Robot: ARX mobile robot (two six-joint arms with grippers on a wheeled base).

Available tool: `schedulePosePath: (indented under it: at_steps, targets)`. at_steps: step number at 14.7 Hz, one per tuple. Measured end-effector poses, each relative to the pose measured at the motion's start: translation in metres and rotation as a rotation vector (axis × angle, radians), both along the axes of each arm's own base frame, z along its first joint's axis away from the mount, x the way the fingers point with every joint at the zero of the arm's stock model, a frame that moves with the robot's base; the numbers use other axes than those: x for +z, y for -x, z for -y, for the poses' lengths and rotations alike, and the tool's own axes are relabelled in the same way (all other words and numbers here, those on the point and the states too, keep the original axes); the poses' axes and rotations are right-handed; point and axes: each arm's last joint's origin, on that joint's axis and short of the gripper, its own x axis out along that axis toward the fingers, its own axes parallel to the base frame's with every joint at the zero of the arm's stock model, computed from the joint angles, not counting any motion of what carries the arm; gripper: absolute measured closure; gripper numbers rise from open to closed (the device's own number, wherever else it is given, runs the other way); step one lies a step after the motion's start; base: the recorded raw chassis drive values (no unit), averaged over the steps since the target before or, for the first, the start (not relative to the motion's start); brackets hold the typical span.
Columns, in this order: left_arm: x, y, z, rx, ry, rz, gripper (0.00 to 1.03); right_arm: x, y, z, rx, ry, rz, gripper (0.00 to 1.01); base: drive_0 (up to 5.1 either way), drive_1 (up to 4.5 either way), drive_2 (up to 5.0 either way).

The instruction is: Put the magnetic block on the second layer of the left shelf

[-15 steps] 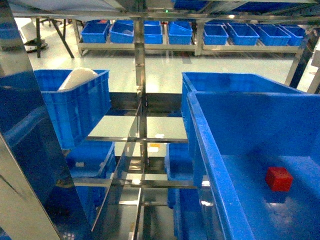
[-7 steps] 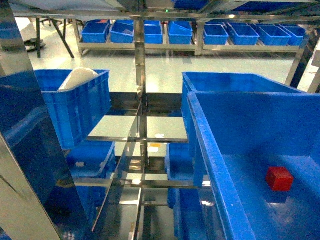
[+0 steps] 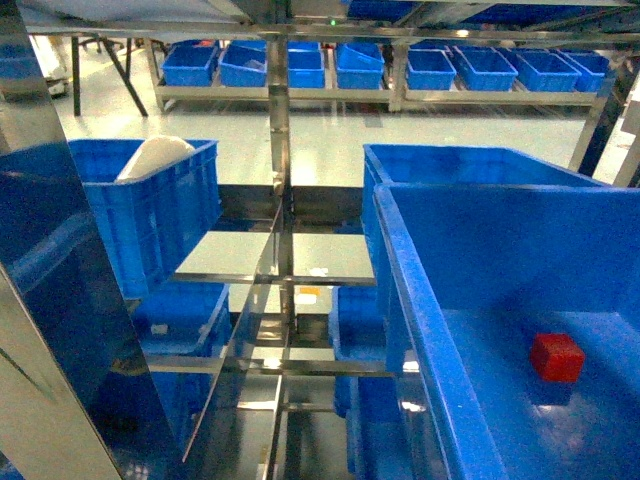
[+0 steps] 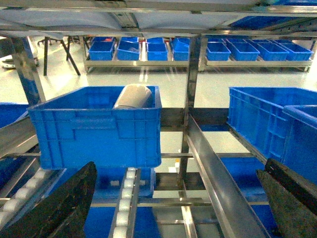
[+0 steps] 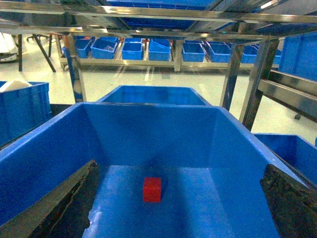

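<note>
Resting on the crate [image 5: 59,148] floor, magnetic block [image 5: 152,189] looks seemingly smooth, red.

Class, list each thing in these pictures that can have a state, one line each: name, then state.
magnetic block: loose on the floor of the near right crate, ungrasped.
near right crate: open-topped, holding only the block.
left crate: open-topped, a pale rounded object inside.
left gripper: open, fingers spread, empty.
right gripper: open, empty, facing the block.
</note>
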Motion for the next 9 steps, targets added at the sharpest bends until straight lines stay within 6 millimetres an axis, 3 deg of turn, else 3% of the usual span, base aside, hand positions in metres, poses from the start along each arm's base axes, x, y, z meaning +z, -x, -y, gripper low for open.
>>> schedulePosePath:
  at_steps: [9]
  targets:
    - [0.0, 0.0, 0.0, 0.0, 0.0, 0.0, 0.05, 0.0, 0.0, 0.0, 0.0, 0.0, 0.0, 0.03, 0.0, 0.0, 0.0]
